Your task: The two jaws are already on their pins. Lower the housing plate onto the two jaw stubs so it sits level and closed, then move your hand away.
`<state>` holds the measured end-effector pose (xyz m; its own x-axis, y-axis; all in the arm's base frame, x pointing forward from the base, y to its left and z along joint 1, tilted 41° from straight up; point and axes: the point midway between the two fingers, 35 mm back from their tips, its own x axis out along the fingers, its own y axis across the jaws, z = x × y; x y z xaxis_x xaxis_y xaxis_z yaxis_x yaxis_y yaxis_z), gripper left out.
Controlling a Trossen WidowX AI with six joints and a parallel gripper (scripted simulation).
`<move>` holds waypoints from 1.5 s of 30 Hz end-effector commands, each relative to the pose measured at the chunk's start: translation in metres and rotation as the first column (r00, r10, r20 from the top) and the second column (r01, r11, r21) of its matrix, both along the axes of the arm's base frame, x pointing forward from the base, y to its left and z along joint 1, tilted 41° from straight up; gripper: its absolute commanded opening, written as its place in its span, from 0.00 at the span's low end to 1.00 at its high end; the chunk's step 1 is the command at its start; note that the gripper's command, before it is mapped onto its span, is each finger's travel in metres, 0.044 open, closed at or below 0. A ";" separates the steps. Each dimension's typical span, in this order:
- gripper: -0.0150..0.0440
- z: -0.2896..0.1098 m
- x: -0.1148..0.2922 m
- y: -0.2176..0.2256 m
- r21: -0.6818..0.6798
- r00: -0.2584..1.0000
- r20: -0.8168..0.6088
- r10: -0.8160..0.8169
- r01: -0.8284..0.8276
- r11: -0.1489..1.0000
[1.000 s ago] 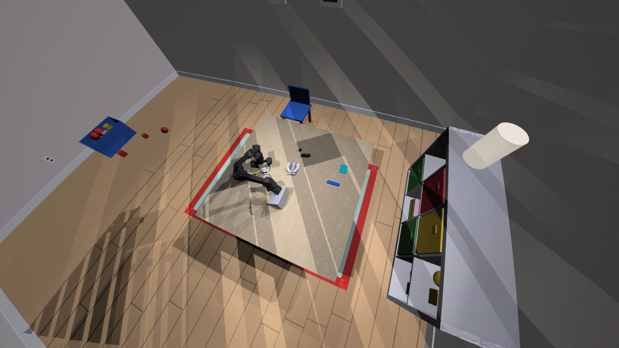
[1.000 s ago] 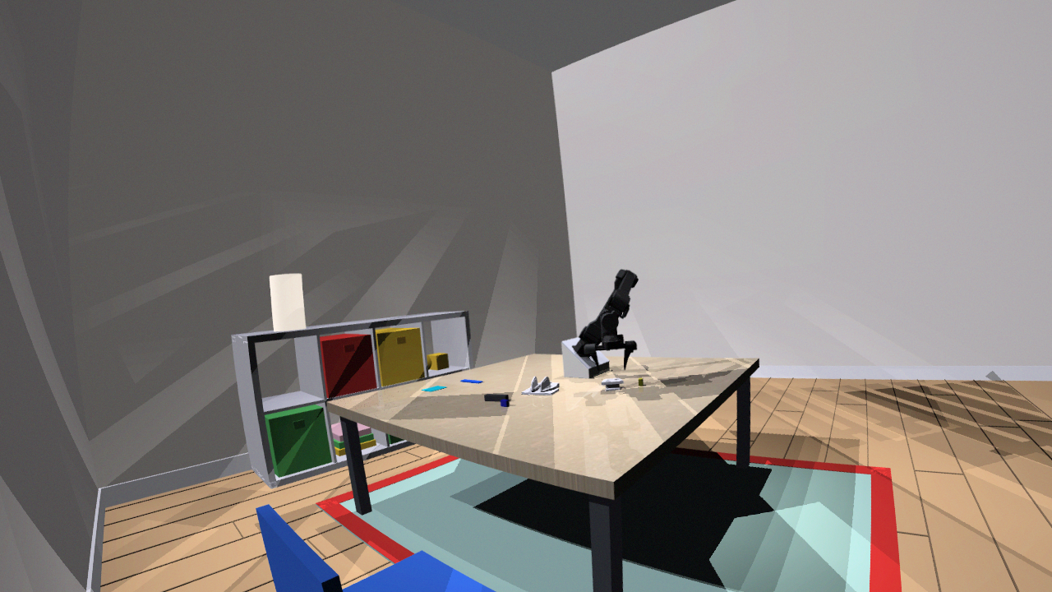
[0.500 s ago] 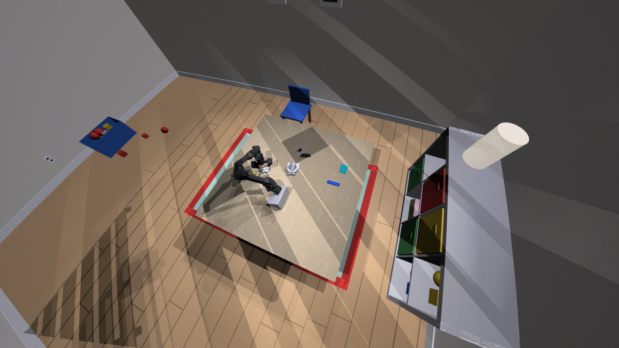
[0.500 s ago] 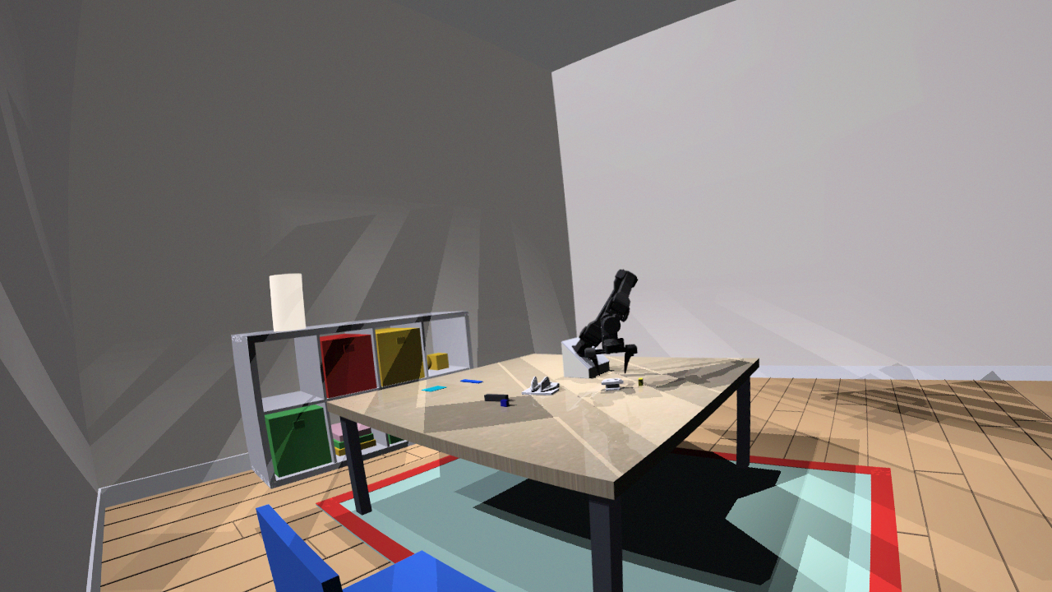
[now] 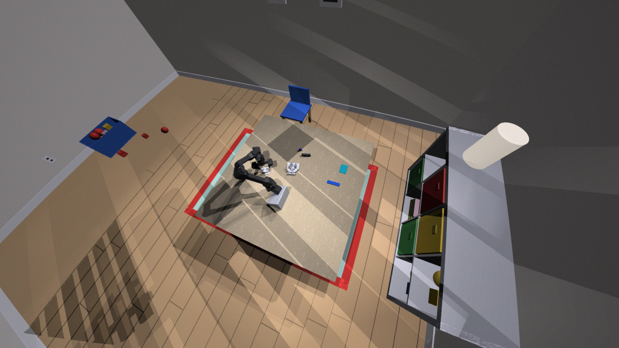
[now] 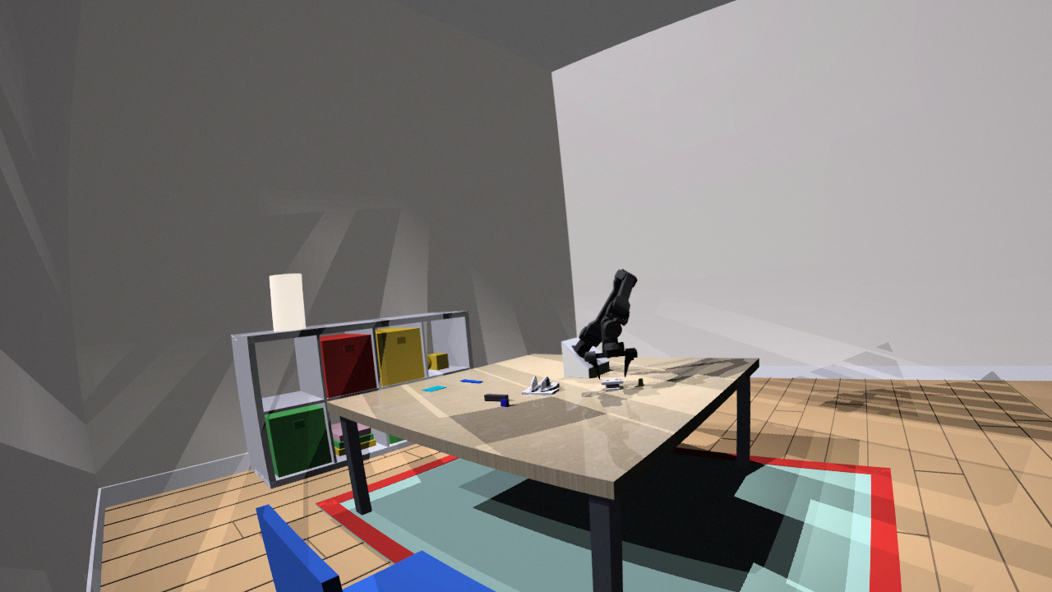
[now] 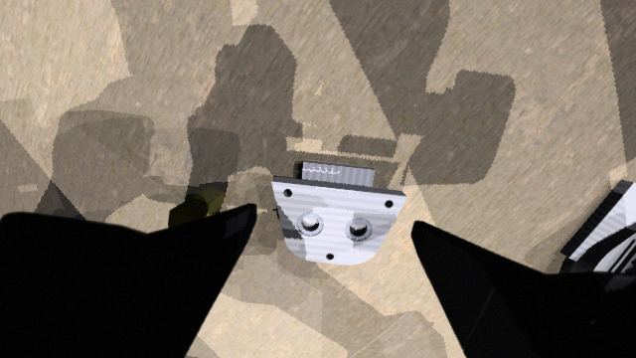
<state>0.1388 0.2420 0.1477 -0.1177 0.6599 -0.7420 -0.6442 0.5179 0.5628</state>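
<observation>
The white housing plate [image 5: 265,170] [image 6: 611,382] [image 7: 329,245] has two ringed holes and several small dark holes. It lies roughly flat, with a ribbed grey part showing beneath one edge. My gripper [image 5: 264,166] [image 6: 612,375] [image 7: 335,220] is open and empty, low over the plate. In the wrist view its fingertips stand on either side of the plate with gaps. The jaw assembly [image 5: 292,168] [image 6: 540,387], a white base with two raised jaws, stands apart from the plate. Only part of it shows at the right edge of the wrist view; its stubs are too small to make out.
A small yellow block [image 6: 640,381] [image 7: 199,209] is close to the left finger in the wrist view. Farther off on the table are a black bar [image 5: 305,154] [image 6: 496,397], a small dark blue piece [image 5: 300,149] [image 6: 505,402], a teal piece [image 5: 343,168] and a blue bar [image 5: 333,183].
</observation>
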 end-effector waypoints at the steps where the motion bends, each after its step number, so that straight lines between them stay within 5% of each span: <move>1: 1.00 -0.006 -0.001 0.003 -0.007 1.000 -0.004 -0.004 0.004 1.000; 45: 0.97 -0.022 -0.005 0.018 -0.002 1.000 -0.005 0.002 -0.002 1.000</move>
